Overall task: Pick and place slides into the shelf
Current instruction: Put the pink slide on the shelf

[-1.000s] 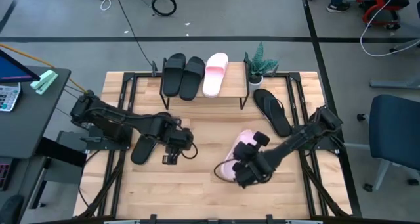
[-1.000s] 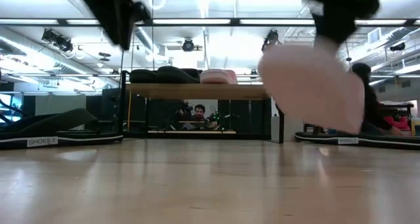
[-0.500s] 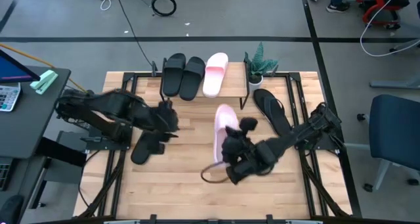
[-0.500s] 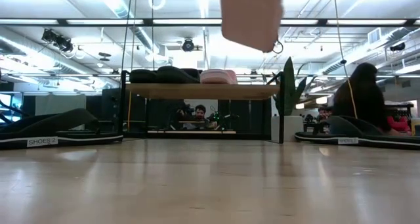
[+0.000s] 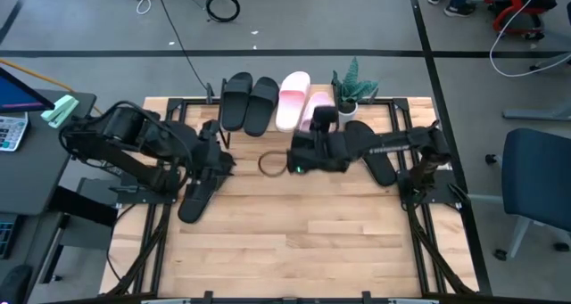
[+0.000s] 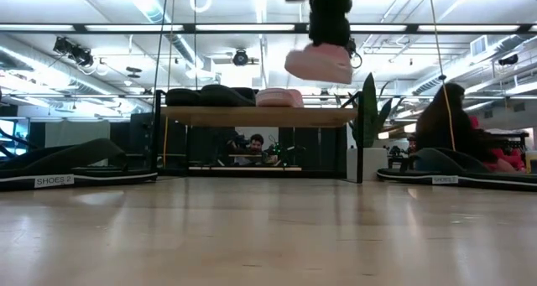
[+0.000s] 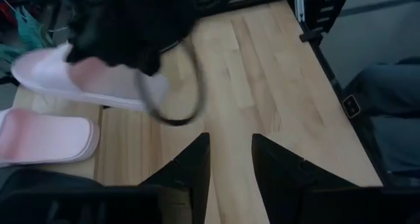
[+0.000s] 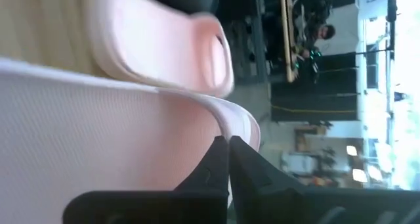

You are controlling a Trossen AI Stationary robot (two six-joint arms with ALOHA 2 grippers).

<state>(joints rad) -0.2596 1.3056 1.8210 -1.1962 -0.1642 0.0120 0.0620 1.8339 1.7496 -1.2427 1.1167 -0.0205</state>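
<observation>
The shelf (image 5: 308,128) stands at the table's far edge, with two black slides (image 5: 250,102) and one pale pink slide (image 5: 292,99) lying on its top board. My right gripper (image 8: 228,145) is shut on the second pink slide (image 5: 318,117) and hovers over the shelf's right end. In the low view this slide (image 6: 319,64) hangs just above the top board (image 6: 252,116). My left gripper (image 7: 230,145) is open beside the shelf's left legs and holds nothing. One black flip-flop (image 5: 198,197) lies flat at the left, the other (image 5: 384,170) at the right. My right gripper pinches the pink slide between both fingers at a thin pink edge (image 8: 213,122); whether that edge is sole or band cannot be told. In the low view the gripper sits above the slide. The slide hangs below it, lifted clear of the shelf and the table.
A small potted plant (image 5: 351,92) stands just right of the shelf's right end, close to the held slide. A dark cable loop (image 5: 268,164) dangles off the right gripper. The near half of the slatted tabletop (image 5: 294,250) is bare wood. People sit in the room beyond.
My right gripper has carried the pink slide from low over the table's near right part upward and toward the far edge, turning it, until it hangs over the shelf's right end. My left gripper has drawn back from the table's middle toward the left and far side.
</observation>
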